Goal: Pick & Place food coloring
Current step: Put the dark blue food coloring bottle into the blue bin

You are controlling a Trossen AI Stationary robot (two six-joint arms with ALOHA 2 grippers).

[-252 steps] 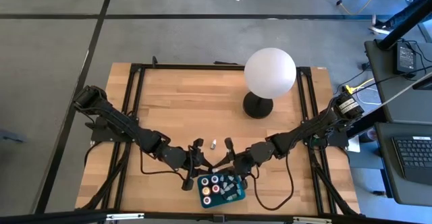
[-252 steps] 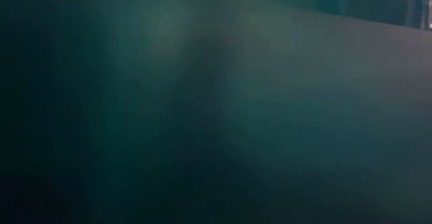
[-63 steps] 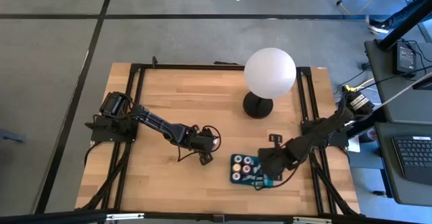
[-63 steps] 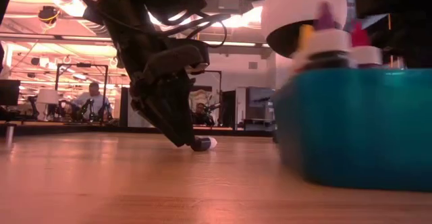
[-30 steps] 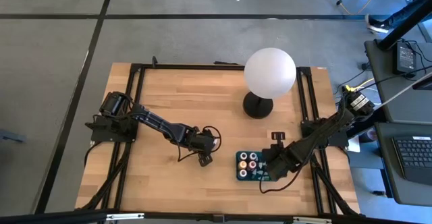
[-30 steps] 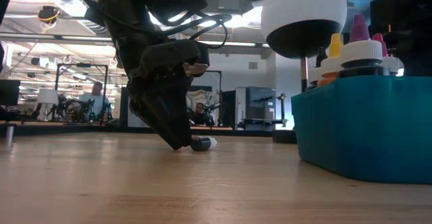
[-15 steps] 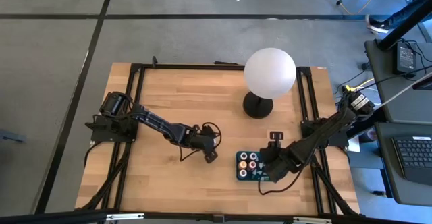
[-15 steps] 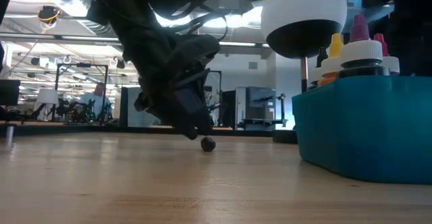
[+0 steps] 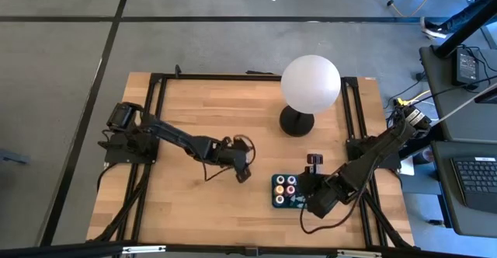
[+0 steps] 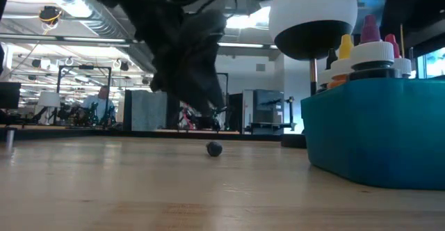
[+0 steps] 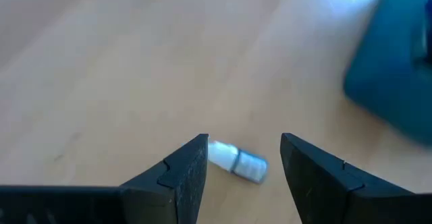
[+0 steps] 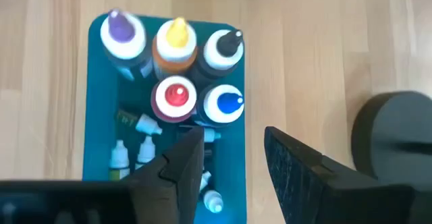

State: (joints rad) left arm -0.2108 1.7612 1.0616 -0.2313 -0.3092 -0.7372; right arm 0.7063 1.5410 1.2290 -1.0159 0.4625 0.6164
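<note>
A tiny clear bottle with a white cap [image 11: 236,161] lies on its side on the wooden table; in the low view the bottle [image 10: 214,148] shows end-on. My left gripper [image 11: 243,160] is open and hangs above it with a finger on either side, clear of the bottle, left of the tray in the high view [image 9: 242,171]. The teal tray [image 12: 91,116] holds several larger food coloring bottles [image 12: 177,96] standing upright and small white-capped droppers [image 12: 135,150] lying beside them. My right gripper [image 12: 233,150] is open over the tray's right part [image 9: 304,197].
A white globe lamp [image 9: 311,83] on a black base [image 9: 297,121] stands beyond the tray toward the far edge. The teal tray [image 10: 375,133] sits right of the lone bottle. Bare wood [image 9: 178,203] lies on the table's left and near side.
My left gripper has risen from the table and shifted slightly right toward the tray, leaving the tiny bottle on the wood. The bottle has turned about, from side-on to end-on in the low view. The tray has moved right and farther back.
</note>
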